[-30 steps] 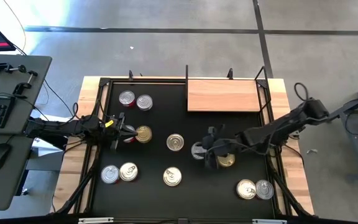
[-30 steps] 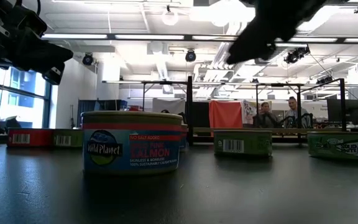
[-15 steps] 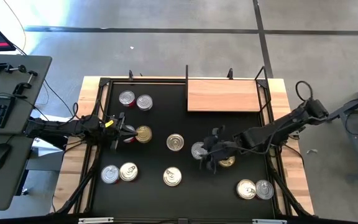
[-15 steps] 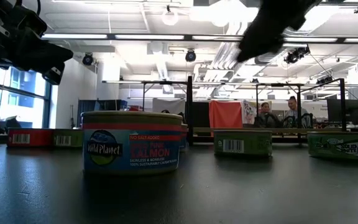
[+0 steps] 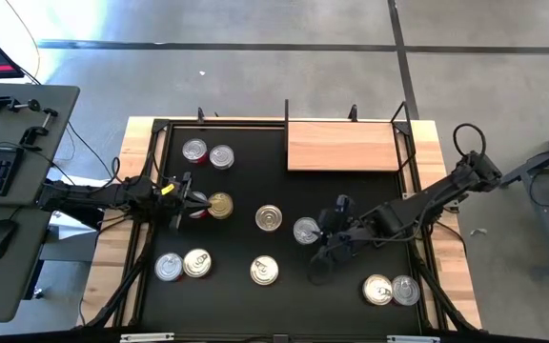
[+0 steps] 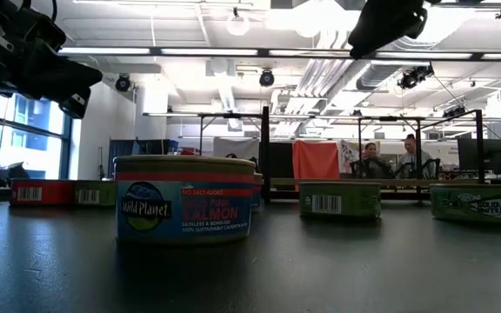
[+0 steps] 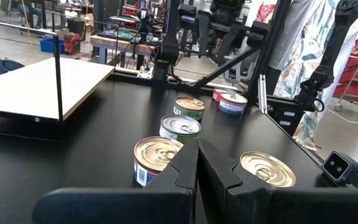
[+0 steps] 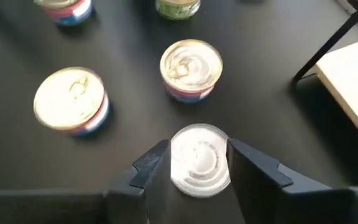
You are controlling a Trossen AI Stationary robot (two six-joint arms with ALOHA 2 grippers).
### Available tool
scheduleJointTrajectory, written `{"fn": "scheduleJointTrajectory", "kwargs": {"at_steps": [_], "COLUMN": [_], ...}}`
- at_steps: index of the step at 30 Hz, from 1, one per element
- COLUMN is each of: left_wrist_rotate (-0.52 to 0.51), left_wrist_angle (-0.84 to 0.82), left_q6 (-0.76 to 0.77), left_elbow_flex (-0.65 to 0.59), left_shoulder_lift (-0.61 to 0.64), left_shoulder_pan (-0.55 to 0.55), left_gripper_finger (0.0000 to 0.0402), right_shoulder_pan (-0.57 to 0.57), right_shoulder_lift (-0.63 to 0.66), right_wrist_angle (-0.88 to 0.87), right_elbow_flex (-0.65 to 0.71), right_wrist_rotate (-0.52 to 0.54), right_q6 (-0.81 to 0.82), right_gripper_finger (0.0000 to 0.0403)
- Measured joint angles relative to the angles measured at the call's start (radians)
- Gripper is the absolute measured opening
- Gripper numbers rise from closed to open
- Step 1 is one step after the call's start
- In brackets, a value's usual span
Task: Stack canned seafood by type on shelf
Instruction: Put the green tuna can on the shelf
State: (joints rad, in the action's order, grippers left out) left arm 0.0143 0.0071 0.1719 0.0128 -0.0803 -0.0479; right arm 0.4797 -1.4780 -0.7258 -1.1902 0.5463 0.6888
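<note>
Several round tins of canned seafood lie scattered on the black mat, among them a silver-lidded one [image 5: 305, 231] and a gold-lidded one [image 5: 219, 205]. The wooden shelf [image 5: 341, 146] lies at the far right with no tin on it. My right gripper [image 5: 327, 243] hangs over the mat's right half, open and empty above a pale-lidded tin [image 8: 199, 163]. My left gripper [image 5: 187, 198] stays shut and level at the left, just short of the gold-lidded tin [image 7: 157, 155], touching nothing. My right gripper holds nothing; the pale-lidded tin shows below, between its open fingers. The fingers slant down from the table's right. The tin sits lid up below them, still on the mat.
Two tins [image 5: 377, 289] lie near the front right corner, two more [image 5: 181, 266] at the front left, and two [image 5: 208, 152] at the far left. Black frame posts [image 5: 287, 112] stand at the shelf's corners. People sit in the room beyond the table.
My right gripper has risen from the mat and turned at the wrist, taking up no tin. The tin just right of the silver-lidded one still lies on the mat, hidden from above by the arm. The silver-lidded tin has stayed put.
</note>
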Motion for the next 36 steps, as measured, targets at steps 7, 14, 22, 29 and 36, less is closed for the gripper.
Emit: {"fn": "scheduleJointTrajectory", "kwargs": {"at_steps": [7, 14, 22, 29, 36], "left_wrist_rotate": [0.000, 0.000, 0.000, 0.000, 0.000], "left_wrist_angle": [0.000, 0.000, 0.000, 0.000, 0.000], "left_q6": [0.000, 0.000, 0.000, 0.000, 0.000], "left_elbow_flex": [0.000, 0.000, 0.000, 0.000, 0.000], "left_shoulder_lift": [0.000, 0.000, 0.000, 0.000, 0.000], "left_shoulder_pan": [0.000, 0.000, 0.000, 0.000, 0.000], "left_gripper_finger": [0.0001, 0.0001, 0.0001, 0.0001, 0.0001], "right_shoulder_pan": [0.000, -0.001, -0.009, -0.016, -0.016], "right_shoulder_lift": [-0.056, -0.118, -0.153, -0.152, -0.152], "right_wrist_angle": [0.013, 0.015, 0.008, 0.008, 0.014], "right_elbow_flex": [0.000, 0.000, 0.000, 0.000, 0.001], "right_wrist_rotate": [0.015, -0.002, -0.061, -0.062, -0.145], "right_q6": [0.026, 0.028, -0.040, -0.042, -0.059], "right_gripper_finger": [0.0146, 0.0146, 0.0146, 0.0146, 0.0146]}}
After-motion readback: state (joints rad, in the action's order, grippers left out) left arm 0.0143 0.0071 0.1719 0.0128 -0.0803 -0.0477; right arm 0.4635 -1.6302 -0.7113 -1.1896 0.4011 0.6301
